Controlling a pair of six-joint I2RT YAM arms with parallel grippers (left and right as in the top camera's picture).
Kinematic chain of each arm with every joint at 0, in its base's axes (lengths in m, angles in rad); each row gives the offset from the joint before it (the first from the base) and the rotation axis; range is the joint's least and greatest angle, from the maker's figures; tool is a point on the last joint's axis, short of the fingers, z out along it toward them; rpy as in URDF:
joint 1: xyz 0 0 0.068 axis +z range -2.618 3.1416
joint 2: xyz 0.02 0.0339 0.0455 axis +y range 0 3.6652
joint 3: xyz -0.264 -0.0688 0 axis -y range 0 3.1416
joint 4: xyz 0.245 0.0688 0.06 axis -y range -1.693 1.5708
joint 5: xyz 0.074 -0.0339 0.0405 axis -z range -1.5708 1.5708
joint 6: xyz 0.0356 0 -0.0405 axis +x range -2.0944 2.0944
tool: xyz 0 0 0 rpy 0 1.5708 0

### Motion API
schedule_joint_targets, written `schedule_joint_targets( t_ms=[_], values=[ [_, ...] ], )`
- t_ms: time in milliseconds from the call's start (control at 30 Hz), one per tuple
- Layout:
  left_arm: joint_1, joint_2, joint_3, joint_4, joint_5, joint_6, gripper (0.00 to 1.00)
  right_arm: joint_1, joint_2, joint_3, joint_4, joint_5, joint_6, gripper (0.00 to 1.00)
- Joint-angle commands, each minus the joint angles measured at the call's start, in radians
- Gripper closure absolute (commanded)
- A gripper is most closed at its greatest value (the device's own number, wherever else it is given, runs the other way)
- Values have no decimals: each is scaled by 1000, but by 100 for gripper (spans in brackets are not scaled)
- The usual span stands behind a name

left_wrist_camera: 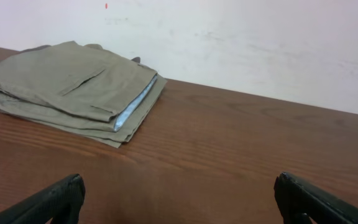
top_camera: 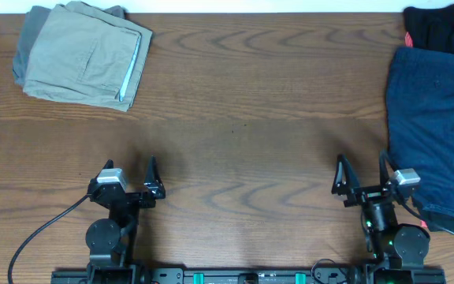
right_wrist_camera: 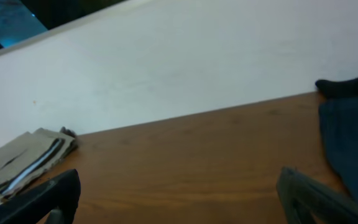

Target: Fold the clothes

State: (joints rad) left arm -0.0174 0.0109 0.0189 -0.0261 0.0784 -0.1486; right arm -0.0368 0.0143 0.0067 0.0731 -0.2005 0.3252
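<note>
Folded khaki-beige shorts point(top_camera: 85, 57) with a back pocket lie stacked on a grey garment at the table's far left; they show in the left wrist view point(left_wrist_camera: 73, 90) and small in the right wrist view point(right_wrist_camera: 23, 163). A navy-blue garment point(top_camera: 436, 134) lies unfolded at the right edge, also in the right wrist view point(right_wrist_camera: 353, 143). A black garment point(top_camera: 440, 28) lies behind it. My left gripper point(top_camera: 128, 170) point(left_wrist_camera: 179, 199) is open and empty near the front. My right gripper point(top_camera: 362, 170) point(right_wrist_camera: 179, 193) is open and empty, just left of the navy garment.
The wooden table point(top_camera: 251, 118) runs to a white wall point(left_wrist_camera: 260, 43) at the back. A reddish strip point(top_camera: 407, 38) shows beside the black garment. Cables trail from the cameras on both grippers.
</note>
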Motion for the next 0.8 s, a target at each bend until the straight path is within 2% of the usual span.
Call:
schedule_joint_targets(
  t_ms=[0, 267, 767],
  values=[
    [-4, -7, -15, -36, 11, 17, 2, 24, -10, -2, 3, 67, -20, 1],
    [-4, -7, -15, -37, 11, 17, 2, 25, -10, -1, -151, 212, -22, 1],
    [-4, -7, -15, -37, 11, 17, 2, 25, -9, -2, -147, 204, -27, 1]
  ],
)
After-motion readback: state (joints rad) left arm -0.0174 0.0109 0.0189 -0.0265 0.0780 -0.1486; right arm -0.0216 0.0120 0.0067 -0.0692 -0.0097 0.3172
